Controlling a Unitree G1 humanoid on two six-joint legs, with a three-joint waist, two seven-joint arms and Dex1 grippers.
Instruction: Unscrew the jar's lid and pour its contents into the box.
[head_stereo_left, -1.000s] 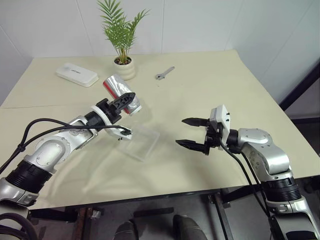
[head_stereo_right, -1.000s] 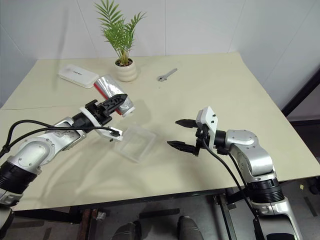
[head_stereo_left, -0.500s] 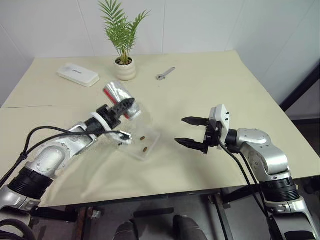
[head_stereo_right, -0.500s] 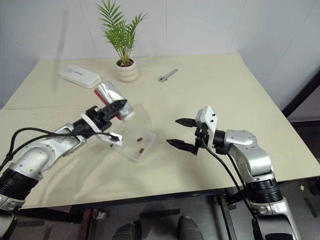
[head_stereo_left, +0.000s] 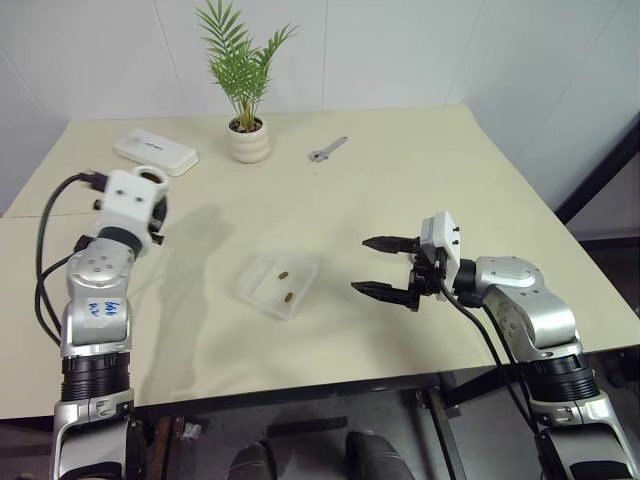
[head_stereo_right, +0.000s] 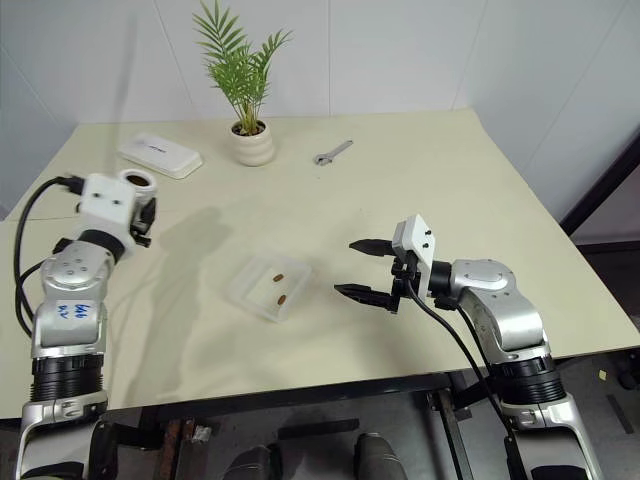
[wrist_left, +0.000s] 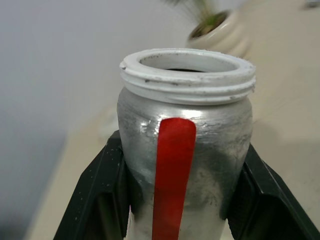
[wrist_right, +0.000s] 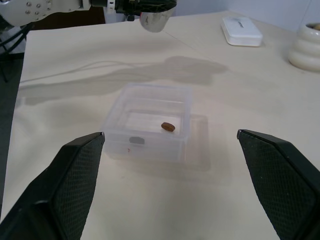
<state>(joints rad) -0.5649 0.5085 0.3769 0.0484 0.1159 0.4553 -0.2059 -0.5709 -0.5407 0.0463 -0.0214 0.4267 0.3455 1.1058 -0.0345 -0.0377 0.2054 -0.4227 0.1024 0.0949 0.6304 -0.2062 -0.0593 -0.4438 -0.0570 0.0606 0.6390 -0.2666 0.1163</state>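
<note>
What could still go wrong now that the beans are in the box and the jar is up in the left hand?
The open jar is clamped only by the left hand and held up off the table; a slip would drop it. The clear box with two beans is light and uncovered, so the open right hand, close beside it, could knock it and scatter them.

A plain lab or test room is suggested: a bare beige table (head_stereo_left: 420, 170) is set against white walls (head_stereo_left: 400, 50), with a potted plant (head_stereo_left: 243, 75) at 12 o'clock.
</note>
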